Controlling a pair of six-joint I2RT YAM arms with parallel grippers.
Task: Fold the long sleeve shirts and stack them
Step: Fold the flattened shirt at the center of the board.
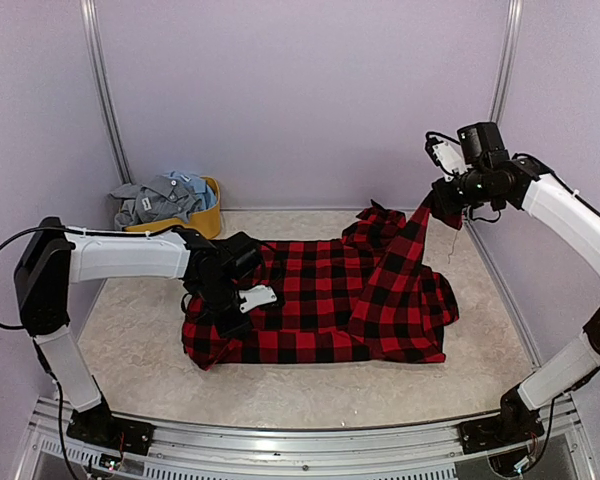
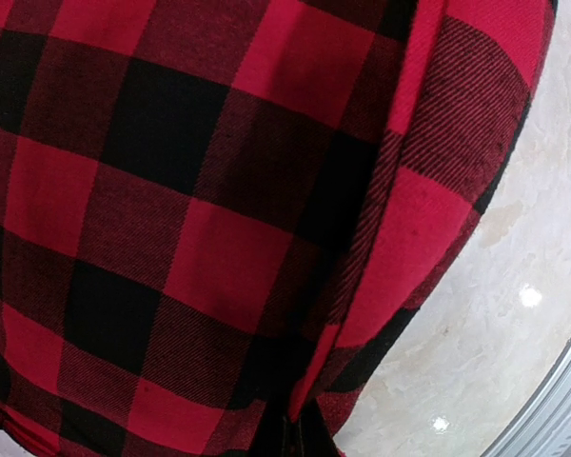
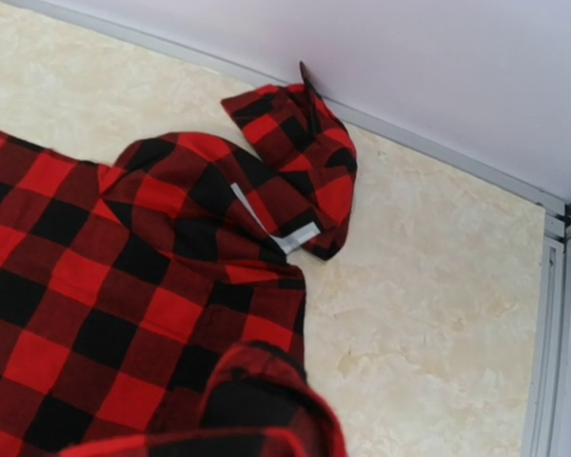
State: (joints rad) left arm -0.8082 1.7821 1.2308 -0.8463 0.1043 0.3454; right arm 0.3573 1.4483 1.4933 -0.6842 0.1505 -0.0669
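Observation:
The red-and-black check flannel shirt (image 1: 330, 300) lies spread across the middle of the table. My left gripper (image 1: 230, 318) rests low on its left end, shut on a fold of the cloth. In the left wrist view the flannel (image 2: 200, 238) fills most of the frame and is pinched at the dark fingertips (image 2: 300, 440). My right gripper (image 1: 440, 205) is raised at the back right, shut on a part of the shirt that rises to it in a taut peak. The right wrist view shows the collar with its white label (image 3: 300, 238) below; bunched cloth (image 3: 257, 400) hides the fingers.
A yellow tub (image 1: 212, 215) at the back left holds grey and pale blue shirts (image 1: 160, 198). Lilac walls close the back and sides. A metal rail (image 1: 310, 440) runs along the front edge. Bare beige tabletop (image 1: 280, 390) shows in front of the flannel.

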